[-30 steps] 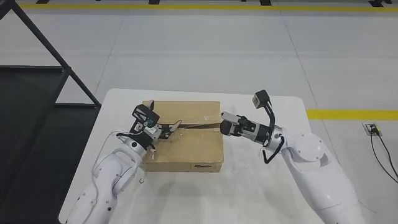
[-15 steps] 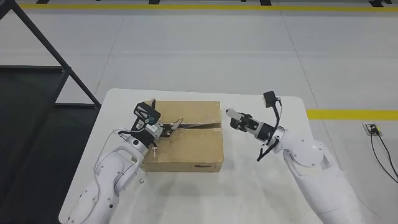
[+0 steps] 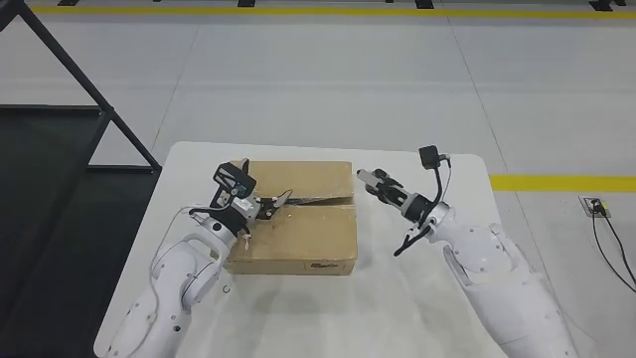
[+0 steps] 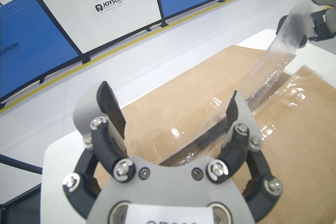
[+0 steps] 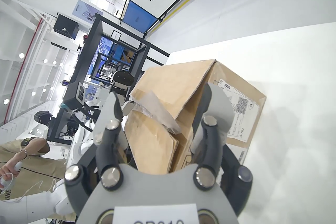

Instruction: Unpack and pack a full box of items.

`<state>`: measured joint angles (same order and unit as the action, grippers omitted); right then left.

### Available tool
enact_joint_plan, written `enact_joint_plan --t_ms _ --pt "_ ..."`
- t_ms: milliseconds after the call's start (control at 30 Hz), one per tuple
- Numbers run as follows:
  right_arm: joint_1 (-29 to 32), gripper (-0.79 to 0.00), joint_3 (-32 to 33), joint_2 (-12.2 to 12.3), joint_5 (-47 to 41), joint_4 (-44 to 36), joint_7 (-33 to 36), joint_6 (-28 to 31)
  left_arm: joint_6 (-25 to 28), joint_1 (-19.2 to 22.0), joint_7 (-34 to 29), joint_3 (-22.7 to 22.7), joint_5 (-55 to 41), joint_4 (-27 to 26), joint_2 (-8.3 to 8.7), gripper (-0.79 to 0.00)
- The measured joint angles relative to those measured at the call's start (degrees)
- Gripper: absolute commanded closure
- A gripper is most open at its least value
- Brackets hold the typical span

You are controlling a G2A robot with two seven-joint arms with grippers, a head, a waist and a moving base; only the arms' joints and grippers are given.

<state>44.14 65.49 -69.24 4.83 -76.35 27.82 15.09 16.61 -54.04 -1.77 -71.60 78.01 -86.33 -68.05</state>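
Centred on the white surface (image 3: 397, 298), the brown cardboard box (image 3: 298, 224) has its clear tape strip (image 4: 275, 62) peeled up, the left claw (image 4: 170, 101) open over the seam and the right claw (image 5: 161, 93) open at the box's right edge, likely to free the flaps.

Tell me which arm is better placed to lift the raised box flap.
Likely right: the right gripper, open, faces the box end where the flap gapes; the left gripper hovers over taped seam.

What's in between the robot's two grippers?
The cardboard box top, with a strip of clear tape peeled up off its seam and reaching toward the right gripper. The left wrist view shows it best.
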Motion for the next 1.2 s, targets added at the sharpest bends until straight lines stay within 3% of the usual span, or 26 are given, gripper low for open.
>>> enact_joint_plan --t_ms 533,700,1200 --pt "3.8 0.0 2.4 0.4 -4.7 -6.2 5.6 -1.3 0.6 0.0 -0.1 -0.1 -0.1 0.1 -0.22 -0.785" --pt "5.2 0.0 3.5 0.8 -6.5 -8.5 9.2 -3.5 0.7 -0.2 0.3 -0.2 -0.1 -0.1 -0.25 -0.785" --pt "5.3 0.0 3.1 0.7 -5.7 -8.0 9.2 -11.5 1.1 -0.6 -0.1 -0.6 0.0 -0.2 -0.35 -0.785"
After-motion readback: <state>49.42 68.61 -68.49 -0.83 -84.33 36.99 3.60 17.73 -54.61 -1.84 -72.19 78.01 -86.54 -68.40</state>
